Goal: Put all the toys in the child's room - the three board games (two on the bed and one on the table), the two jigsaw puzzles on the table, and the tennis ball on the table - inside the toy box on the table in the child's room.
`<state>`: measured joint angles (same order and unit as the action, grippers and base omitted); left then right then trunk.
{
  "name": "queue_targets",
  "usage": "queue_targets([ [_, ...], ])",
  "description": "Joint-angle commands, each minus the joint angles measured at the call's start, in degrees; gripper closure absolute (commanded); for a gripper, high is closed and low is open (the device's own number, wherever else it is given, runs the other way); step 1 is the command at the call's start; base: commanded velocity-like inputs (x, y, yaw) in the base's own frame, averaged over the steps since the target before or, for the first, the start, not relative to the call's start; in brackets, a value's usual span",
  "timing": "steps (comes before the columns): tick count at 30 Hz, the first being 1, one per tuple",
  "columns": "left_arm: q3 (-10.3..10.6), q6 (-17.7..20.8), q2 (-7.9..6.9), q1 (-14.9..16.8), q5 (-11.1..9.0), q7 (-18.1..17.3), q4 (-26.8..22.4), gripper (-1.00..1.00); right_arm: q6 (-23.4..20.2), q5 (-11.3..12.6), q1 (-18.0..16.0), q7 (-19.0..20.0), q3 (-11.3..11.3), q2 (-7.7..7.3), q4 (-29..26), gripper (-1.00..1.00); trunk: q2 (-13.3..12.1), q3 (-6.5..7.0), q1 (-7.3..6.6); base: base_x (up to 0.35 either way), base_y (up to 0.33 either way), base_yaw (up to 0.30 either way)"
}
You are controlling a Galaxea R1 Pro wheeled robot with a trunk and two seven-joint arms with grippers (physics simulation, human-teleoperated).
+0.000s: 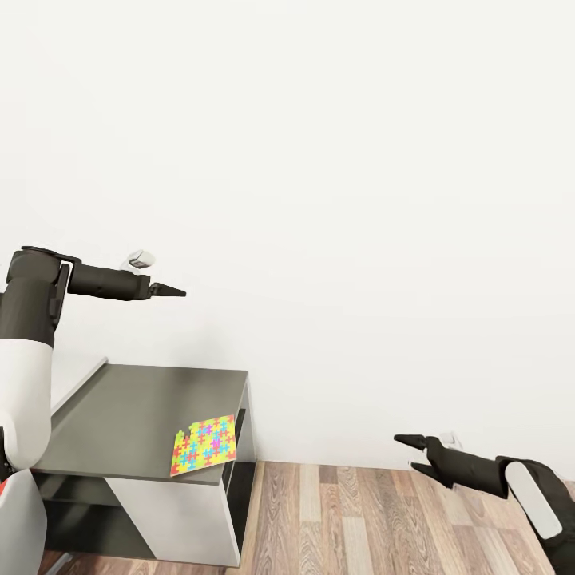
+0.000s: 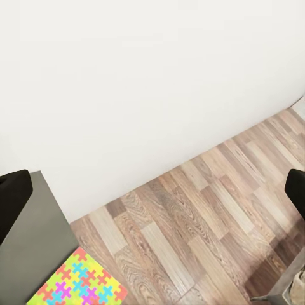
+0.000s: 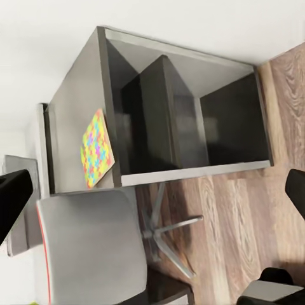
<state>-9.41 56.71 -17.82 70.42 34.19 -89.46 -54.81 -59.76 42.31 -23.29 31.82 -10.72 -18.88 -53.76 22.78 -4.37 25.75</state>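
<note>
A: What is being shown on the dark side unit of the table?

B: One jigsaw puzzle is being shown lying flat near the unit's front corner, at about seven o'clock in the head view, with one edge seeming to overhang the top slightly. The same mat is being seen in the left wrist view and the right wrist view.

A: How is the left gripper being held?

B: It is being held out well above the unit, at about nine o'clock, over toward the wall. Its fingers are being seen edge-on, so it cannot be told how far apart they are; nothing is being gripped between them.

A: And the right gripper?

B: It is being held low over the wooden floor, at about four o'clock, well apart from the puzzle. Its two fingers are being kept spread, with nothing between them.

A: Is anything else being shown?

B: A grey chair is being shown just beside the unit.
</note>
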Motion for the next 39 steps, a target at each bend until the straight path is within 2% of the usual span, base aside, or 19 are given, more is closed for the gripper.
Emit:
queue_targets([
  [1, -0.1, 0.6, 0.03, 0.1, 0.6, -0.5, 0.0, -1.0, -0.2, -0.7, -0.7, 0.4, 0.2, 0.47, 0.3, -1.0, 0.1, -0.14, 0.04, 0.0, 0.0, 0.0],
  [4, -0.1, 0.7, 0.03, 0.0, 0.6, -0.5, 0.0, -1.0, -0.2, -1.5, -2.3, 0.1, 1.5, 1.77, 1.6, -1.0, 0.1, -0.14, 0.04, 0.0, 0.0, 0.0],
  [9, -0.1, 0.7, -0.06, 0.0, 0.7, -0.5, 0.0, -1.0, -0.2, -2.7, -6.1, -0.9, 4.6, 4.8, 4.9, -1.0, 0.1, -0.14, 0.04, 0.0, 0.0, 0.0],
  [10, -0.1, 0.7, -0.06, 0.0, 0.7, -0.5, 0.1, -1.0, -0.1, -2.9, -7.5, -1.4, 5.5, 6.28, 6.3, -1.0, 0.1, -0.14, 0.04, 0.0, 0.0, 0.0],
  [12, -0.1, 0.7, -0.05, 0.0, 0.7, -0.5, 0.2, -1.0, 0.1, -3.0, -8.8, -2.0, 6.1, 7.9, 7.8, -1.0, 0.1, -0.14, 0.04, 0.0, 0.0, 0.0],
  [13, -0.1, 0.7, -0.01, 0.0, 0.7, -0.5, 0.2, -1.0, 0.2, -3.1, -10.0, -2.9, 6.6, 9.69, 9.5, -1.0, 0.1, -0.14, 0.04, 0.0, 0.0, 0.0],
  [16, -0.1, 0.7, 0.03, 0.0, 0.7, -0.5, 0.2, -1.0, 0.4, -3.4, -12.0, -4.8, 7.0, 12.45, 12.1, -1.0, 0.1, -0.14, 0.04, 0.0, 0.0, 0.0],
  [17, -0.1, 0.7, 0.04, 0.0, 0.7, -0.5, 0.2, -1.0, 0.5, -3.5, -13.4, -6.7, 7.2, 14.27, 13.9, -1.0, 0.1, -0.14, 0.04, 0.0, 0.0, 0.0],
  [22, -0.1, 0.9, 0.06, 0.0, 0.7, -0.5, 0.2, -1.0, 0.8, -3.8, -16.3, -12.5, 7.4, 17.74, 19.1, -1.0, 0.1, -0.14, 0.04, 0.0, 0.0, 0.0],
  [25, -0.2, 0.9, 0.08, 0.0, 0.7, -0.5, 0.2, -1.0, 1.6, -3.6, -17.3, -14.3, 7.3, 18.58, 20.8, -1.0, 0.1, -0.14, 0.04, 0.0, 0.0, 0.0],
  [32, -0.2, 1.0, 0.27, 0.0, 0.5, -0.5, 0.2, -1.0, 2.9, -3.0, -17.8, -15.4, 7.1, 19.77, 21.7, -1.0, 0.1, -0.14, 0.04, 0.0, 0.0, 0.0],
  [39, -0.2, 1.1, 0.38, -0.1, 0.4, -0.5, 0.1, -1.0, 3.1, -2.9, -17.9, -15.4, 7.0, 22.86, 21.7, -1.0, 0.1, -0.14, 0.04, 0.0, 0.0, 0.0],
])
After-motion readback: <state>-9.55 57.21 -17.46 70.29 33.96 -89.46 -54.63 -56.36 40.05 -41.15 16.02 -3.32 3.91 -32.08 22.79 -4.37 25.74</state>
